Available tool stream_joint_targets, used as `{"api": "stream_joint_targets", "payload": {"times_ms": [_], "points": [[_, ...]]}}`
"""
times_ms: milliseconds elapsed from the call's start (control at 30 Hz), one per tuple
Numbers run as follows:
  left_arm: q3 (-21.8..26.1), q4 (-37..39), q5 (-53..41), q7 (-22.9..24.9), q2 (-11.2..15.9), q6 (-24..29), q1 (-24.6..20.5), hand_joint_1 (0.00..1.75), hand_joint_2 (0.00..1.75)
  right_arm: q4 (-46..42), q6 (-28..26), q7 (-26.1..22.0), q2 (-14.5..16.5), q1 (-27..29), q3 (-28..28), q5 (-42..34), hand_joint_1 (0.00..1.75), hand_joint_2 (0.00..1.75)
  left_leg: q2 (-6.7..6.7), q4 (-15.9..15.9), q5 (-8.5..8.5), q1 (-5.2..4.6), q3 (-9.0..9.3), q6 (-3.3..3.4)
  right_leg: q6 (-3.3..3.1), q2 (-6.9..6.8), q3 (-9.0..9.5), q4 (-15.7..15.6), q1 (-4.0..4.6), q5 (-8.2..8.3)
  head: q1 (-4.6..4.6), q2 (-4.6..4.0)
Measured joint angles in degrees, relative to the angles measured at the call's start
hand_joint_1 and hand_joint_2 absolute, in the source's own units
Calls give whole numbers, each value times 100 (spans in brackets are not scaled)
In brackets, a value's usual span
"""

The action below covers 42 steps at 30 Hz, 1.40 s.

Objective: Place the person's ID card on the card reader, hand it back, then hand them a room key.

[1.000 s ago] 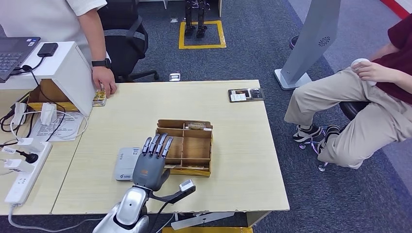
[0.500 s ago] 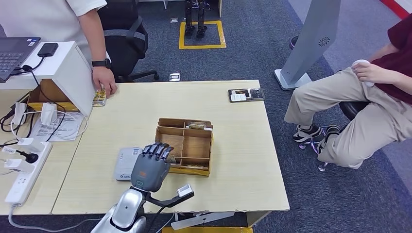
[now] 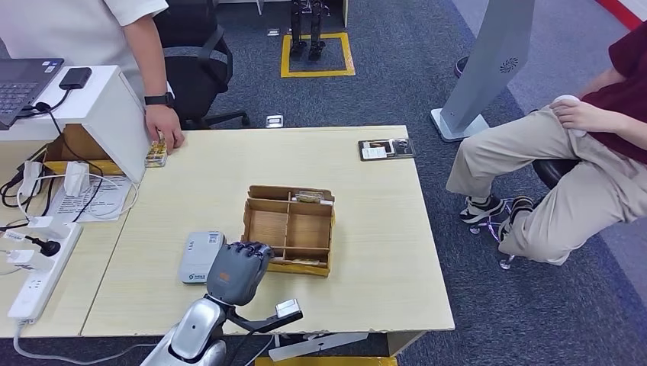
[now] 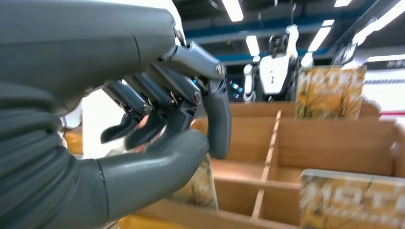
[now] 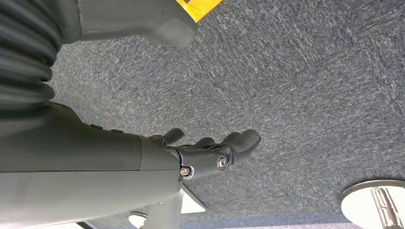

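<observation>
My left hand [image 3: 238, 268] sits at the near left corner of the wooden divider box [image 3: 290, 229], fingers curled in. In the left wrist view my left hand [image 4: 157, 124] has its thumb and fingers closed on the top of a yellow-patterned room key card [image 4: 199, 185] standing in the near compartment. Two more such cards [image 4: 329, 91] [image 4: 347, 200] stand in the box. The grey card reader [image 3: 198, 257] lies just left of the hand. My right hand [image 5: 205, 152] hangs over the carpet, fingers loosely spread, holding nothing.
A person stands at the far left with a hand [image 3: 166, 136] on the table by a small yellow box [image 3: 156, 155]. A black phone [image 3: 387, 149] lies at the far right edge. Cables and a power strip [image 3: 34, 278] lie left. Another person sits at the right.
My left hand's fingers, stretched out over the box a second ago, have curled down and drawn back to the box's near left corner, closing on a card.
</observation>
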Motion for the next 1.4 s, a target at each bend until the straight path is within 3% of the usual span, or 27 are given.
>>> {"api": "stream_joint_targets", "payload": {"times_ms": [100,133,233,267,467,600,967,1200,1400], "points": [[-2,19,47,-48,17,-44,3,172,175,0,0,-4,-2,0,1,3,0,175,0,0,1,0,1,1,0,0,1,0,0,0,0,0],[-2,22,70,-62,20,-70,2,152,175,0,0,-7,-2,-1,2,3,0,175,0,0,1,0,1,1,0,0,1,0,0,0,0,0],[-5,44,132,-89,26,-143,10,27,175,0,0,-10,-3,0,1,3,0,175,1,0,1,0,1,1,0,0,0,0,0,0,0,0],[-5,58,143,-87,27,-146,13,3,175,0,0,-11,-3,0,1,3,0,175,1,0,1,0,1,1,0,1,0,0,0,0,-1,0],[-5,72,-42,97,20,288,44,0,175,0,0,-8,-4,0,0,33,0,175,0,0,1,0,-1,1,0,0,0,0,0,0,0,0],[101,-338,-463,83,-54,603,245,0,175,-2,0,-2,-4,1,-3,125,0,175,0,0,0,0,-3,1,0,0,-2,0,0,0,0,0],[739,-1788,-752,-199,-384,651,641,0,175,-11,0,22,-4,-5,-73,339,0,175,-1,0,0,0,-4,1,1,-3,-2,0,0,0,-1,0],[822,-1974,-763,-177,-426,651,680,0,175,-11,0,29,-4,-10,-81,358,0,175,-1,0,1,0,-4,1,1,-3,-2,0,0,0,0,0],[739,-1906,-761,256,-365,646,617,0,175,-11,0,12,-4,-33,-171,431,0,175,0,0,0,-1,-4,1,1,-3,-3,0,0,0,-1,0]]}}
